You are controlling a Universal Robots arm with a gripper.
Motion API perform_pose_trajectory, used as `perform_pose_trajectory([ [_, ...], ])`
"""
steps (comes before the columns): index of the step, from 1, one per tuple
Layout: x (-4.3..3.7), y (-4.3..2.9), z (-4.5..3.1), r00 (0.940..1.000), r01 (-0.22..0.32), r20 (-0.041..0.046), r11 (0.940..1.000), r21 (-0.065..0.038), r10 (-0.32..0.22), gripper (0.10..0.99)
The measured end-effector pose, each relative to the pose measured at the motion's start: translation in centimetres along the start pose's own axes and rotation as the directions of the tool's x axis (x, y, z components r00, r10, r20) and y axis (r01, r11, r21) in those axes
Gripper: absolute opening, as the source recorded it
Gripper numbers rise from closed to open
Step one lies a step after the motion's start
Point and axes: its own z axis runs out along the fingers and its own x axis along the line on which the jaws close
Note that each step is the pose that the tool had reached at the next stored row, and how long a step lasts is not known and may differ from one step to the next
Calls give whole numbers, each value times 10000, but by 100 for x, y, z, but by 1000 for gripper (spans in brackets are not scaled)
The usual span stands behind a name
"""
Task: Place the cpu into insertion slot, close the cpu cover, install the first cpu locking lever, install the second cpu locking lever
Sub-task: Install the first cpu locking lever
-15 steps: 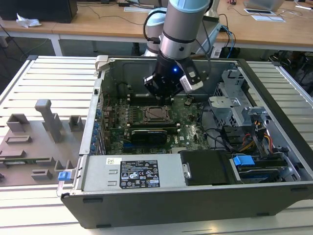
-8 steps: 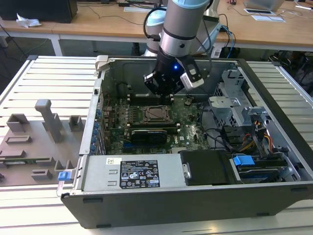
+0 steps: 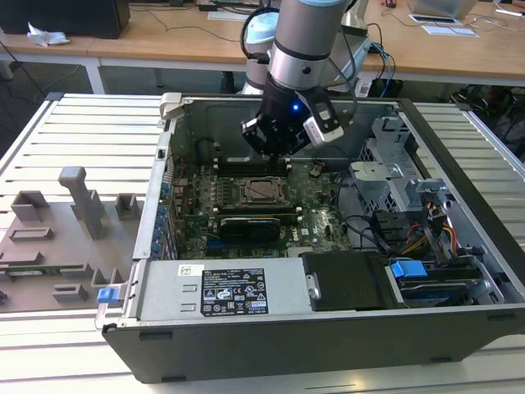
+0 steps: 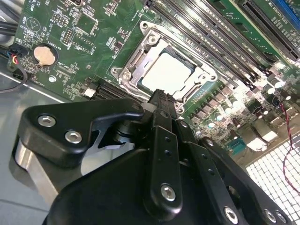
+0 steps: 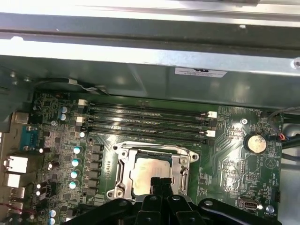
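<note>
Open computer case (image 3: 328,328) lying on a slatted table (image 3: 82,139), motherboard (image 3: 246,205) facing up inside.

Arm (image 3: 303,49) — reaching down into the case from the far side, its gripper (image 3: 275,152) hanging just above the board, beside the socket.

Gripper — in the second wrist view (image 4: 161,98) the fingertips are sitting together, nothing between them, the tip hovering at the socket's edge; in the first wrist view (image 5: 159,182) the black fingertips are overlapping the near edge of the chip.

Cpu (image 4: 166,72) — lying flat in the socket, dull silver top showing, also seen in the first wrist view (image 5: 150,171) and as a small pale square in the exterior view (image 3: 264,190).

Cover (image 4: 140,51) — silvery frame lying down around the cpu, the chip showing through its window; in the first wrist view (image 5: 123,166) it is framing the chip on the far, left and right sides, the near side hidden behind the gripper.

Memory slots (image 5: 145,122) — running in parallel rows just beside the socket.

Coin battery (image 5: 255,142) — sitting on the board, well apart from the socket.

Grey fixture (image 3: 57,238) — resting on the table at the exterior view's left.
</note>
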Motion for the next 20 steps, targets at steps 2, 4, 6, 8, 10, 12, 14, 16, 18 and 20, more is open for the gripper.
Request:
perform_pose_trajectory([
  [2,2,2,-27,10000,1,0,10000,0,-1,106],
  [4,6,5,-71,10000,0,-1,10000,-1,0,106],
  [6,15,13,-176,10000,0,0,10000,0,0,106],
  [8,20,18,-240,10000,1,0,10000,0,-1,106],
  [10,28,25,-325,10000,0,1,10000,0,0,106],
  [12,30,27,-349,10000,0,0,10000,1,0,106],
  [14,30,27,-350,10000,1,1,10000,-2,-1,106],
  [16,30,27,-350,10000,1,1,10000,-2,-1,106],
  [18,30,27,-351,10000,1,1,10000,-1,-1,106],
  [20,30,27,-352,10000,1,0,10000,0,-1,106],
])
